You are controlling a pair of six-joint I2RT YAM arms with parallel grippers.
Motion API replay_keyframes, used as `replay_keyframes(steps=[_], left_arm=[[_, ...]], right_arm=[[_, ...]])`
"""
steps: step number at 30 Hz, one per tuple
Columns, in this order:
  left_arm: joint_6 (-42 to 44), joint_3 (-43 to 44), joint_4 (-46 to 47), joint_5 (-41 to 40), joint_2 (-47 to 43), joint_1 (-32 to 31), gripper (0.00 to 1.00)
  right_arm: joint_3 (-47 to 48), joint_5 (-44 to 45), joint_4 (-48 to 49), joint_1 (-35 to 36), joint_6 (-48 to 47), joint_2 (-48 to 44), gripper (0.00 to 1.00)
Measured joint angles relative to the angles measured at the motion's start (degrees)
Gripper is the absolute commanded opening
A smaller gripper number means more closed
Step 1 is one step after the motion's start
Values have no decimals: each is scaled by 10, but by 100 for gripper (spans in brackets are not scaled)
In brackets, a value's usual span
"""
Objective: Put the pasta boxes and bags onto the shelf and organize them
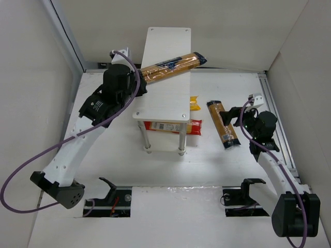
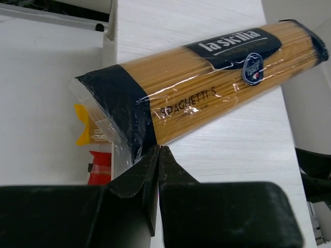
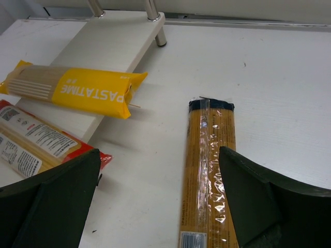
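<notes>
To the right of the shelf (image 1: 164,98), level with its near end, a golden-brown pack (image 1: 223,124) with navy ends lies flat on the table (image 1: 207,165), clear of the legs. The right gripper (image 3: 159,152) hangs over this pack with its fingers spread wide and nothing between them. In the wrist view the pack runs closer to the right finger.

Under the shelf's top board, at the near end, a red pack (image 1: 170,126) with a white label lies crosswise on the lower board, its end reaching out to the right. Just beyond it, a yellow pack (image 3: 77,88) rests on the same lower board and pokes out past the shelf's right side.

Farther back, on the top board, a spaghetti pack (image 2: 207,88) with navy bands lies slantwise, one end overhanging the shelf's right edge and the other its left edge. The left gripper (image 2: 158,155) sits at that left-hand end, fingers pressed together, tips against the pack's edge by the navy band; whether they nip any film I cannot tell
</notes>
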Motion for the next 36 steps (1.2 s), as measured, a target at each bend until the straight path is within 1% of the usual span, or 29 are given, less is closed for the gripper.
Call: replay_keyframes(steps=[2, 5, 14, 18, 22, 26, 27, 28, 29, 31, 32, 33, 36], left_arm=[[0, 7, -6, -12, 14, 0, 0], [-2, 41, -22, -40, 57, 0, 0], [-7, 123, -10, -126, 156, 10, 0], [10, 164, 3, -144, 203, 24, 0], [29, 225, 13, -155, 262, 37, 0], [40, 233, 19, -157, 271, 40, 0], [42, 229, 21, -158, 269, 39, 2], [43, 220, 26, -159, 262, 39, 11], [45, 203, 33, -160, 250, 39, 38], [50, 158, 33, -155, 215, 40, 81], [50, 132, 35, -151, 191, 40, 94], [50, 102, 40, -145, 164, 40, 100], [48, 10, 49, -130, 63, 38, 100]], right_arm=[[-1, 0, 2, 0, 0, -1, 100], [-3, 0, 2, 0, 0, -1, 100], [-3, 5, 2, 0, 0, -1, 100], [-3, 7, 2, 0, 0, -1, 100], [-3, 11, -1, 0, -9, -1, 100], [-1, 18, -18, -5, -30, 3, 100], [5, 20, -31, -7, -37, 9, 100], [14, 25, -47, -9, -45, 21, 100], [28, 27, -64, -12, -52, 35, 100], [59, 30, -95, -19, -68, 75, 100], [75, 29, -111, -23, -79, 98, 100], [88, 28, -124, -23, -88, 119, 100], [142, 6, -167, -27, -120, 209, 100]])
